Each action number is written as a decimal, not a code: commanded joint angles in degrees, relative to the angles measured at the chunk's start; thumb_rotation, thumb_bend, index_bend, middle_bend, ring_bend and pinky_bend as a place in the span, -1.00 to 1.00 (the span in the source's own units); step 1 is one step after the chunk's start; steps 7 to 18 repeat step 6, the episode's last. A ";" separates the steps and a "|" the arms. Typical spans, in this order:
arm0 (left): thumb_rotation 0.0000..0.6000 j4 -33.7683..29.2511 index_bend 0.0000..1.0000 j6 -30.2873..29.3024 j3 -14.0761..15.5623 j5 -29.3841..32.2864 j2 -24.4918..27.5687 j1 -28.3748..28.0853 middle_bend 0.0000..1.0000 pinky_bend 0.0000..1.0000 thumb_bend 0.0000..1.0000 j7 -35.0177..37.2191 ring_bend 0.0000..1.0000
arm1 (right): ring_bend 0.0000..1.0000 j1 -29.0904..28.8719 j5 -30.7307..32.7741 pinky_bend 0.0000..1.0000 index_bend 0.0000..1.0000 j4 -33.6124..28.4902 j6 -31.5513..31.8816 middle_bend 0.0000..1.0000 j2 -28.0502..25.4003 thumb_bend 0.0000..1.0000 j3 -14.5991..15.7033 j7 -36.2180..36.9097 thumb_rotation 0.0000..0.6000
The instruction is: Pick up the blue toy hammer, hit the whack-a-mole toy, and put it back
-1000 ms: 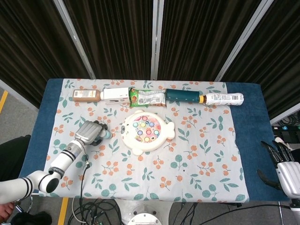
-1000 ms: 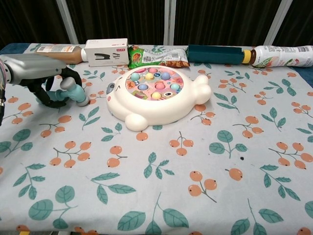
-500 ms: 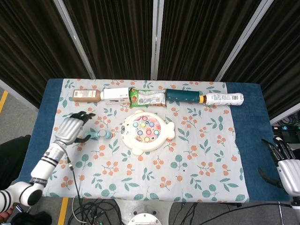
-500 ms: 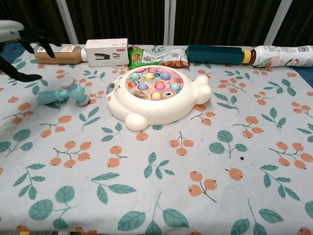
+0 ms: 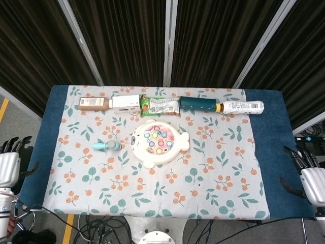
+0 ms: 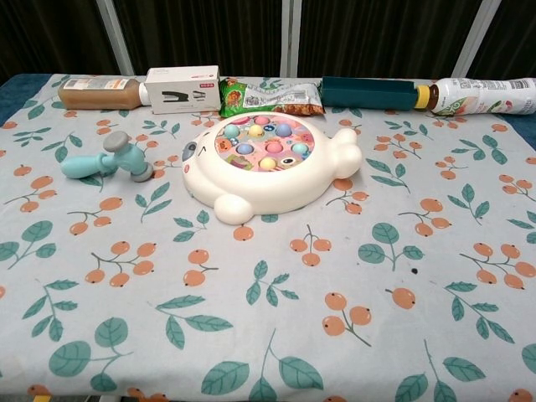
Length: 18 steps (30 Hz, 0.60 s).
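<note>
The blue toy hammer (image 5: 106,146) (image 6: 105,161) lies flat on the floral cloth, left of the whack-a-mole toy (image 5: 158,142) (image 6: 268,165), with nothing touching it. The toy is a white animal-shaped base with coloured pegs on top. My left hand (image 5: 8,163) hangs off the table's left edge, fingers apart and empty, far from the hammer. Off the right edge, my right hand (image 5: 308,174) is likewise open and empty. Neither hand shows in the chest view.
Along the back edge lie a brown bottle (image 5: 93,103), a white stapler box (image 5: 125,103), a snack packet (image 5: 160,106), a dark green tube (image 5: 199,104) and a labelled bottle (image 5: 242,107). Cables hang below the table's front edge.
My left hand let go of the hammer, opened and drew back left, off the table. The hammer stays where it was set down. The right hand barely moved.
</note>
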<state>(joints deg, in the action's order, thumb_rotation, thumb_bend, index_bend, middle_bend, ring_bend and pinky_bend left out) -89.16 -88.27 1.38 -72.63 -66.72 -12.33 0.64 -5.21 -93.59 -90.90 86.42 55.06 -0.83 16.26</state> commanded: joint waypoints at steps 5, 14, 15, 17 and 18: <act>1.00 -4.40 -0.67 -8.63 3.54 -8.11 -0.14 6.72 -0.52 -0.74 -0.48 -3.70 -0.80 | -1.00 0.71 -0.49 -1.00 -0.87 -0.29 1.02 -0.67 1.33 -0.56 0.45 -0.89 1.00; 1.00 -4.53 -0.67 -9.23 3.73 -9.17 -0.32 7.12 -0.52 -0.74 -0.48 -3.91 -0.80 | -1.00 0.79 -0.73 -1.00 -0.87 -0.20 1.31 -0.67 1.46 -0.56 0.48 -0.93 1.00; 1.00 -4.53 -0.67 -9.23 3.73 -9.17 -0.32 7.12 -0.52 -0.74 -0.48 -3.91 -0.80 | -1.00 0.79 -0.73 -1.00 -0.87 -0.20 1.31 -0.67 1.46 -0.56 0.48 -0.93 1.00; 1.00 -4.53 -0.67 -9.23 3.73 -9.17 -0.32 7.12 -0.52 -0.74 -0.48 -3.91 -0.80 | -1.00 0.79 -0.73 -1.00 -0.87 -0.20 1.31 -0.67 1.46 -0.56 0.48 -0.93 1.00; 1.00 -4.53 -0.67 -9.23 3.73 -9.17 -0.32 7.12 -0.52 -0.74 -0.48 -3.91 -0.80 | -1.00 0.79 -0.73 -1.00 -0.87 -0.20 1.31 -0.67 1.46 -0.56 0.48 -0.93 1.00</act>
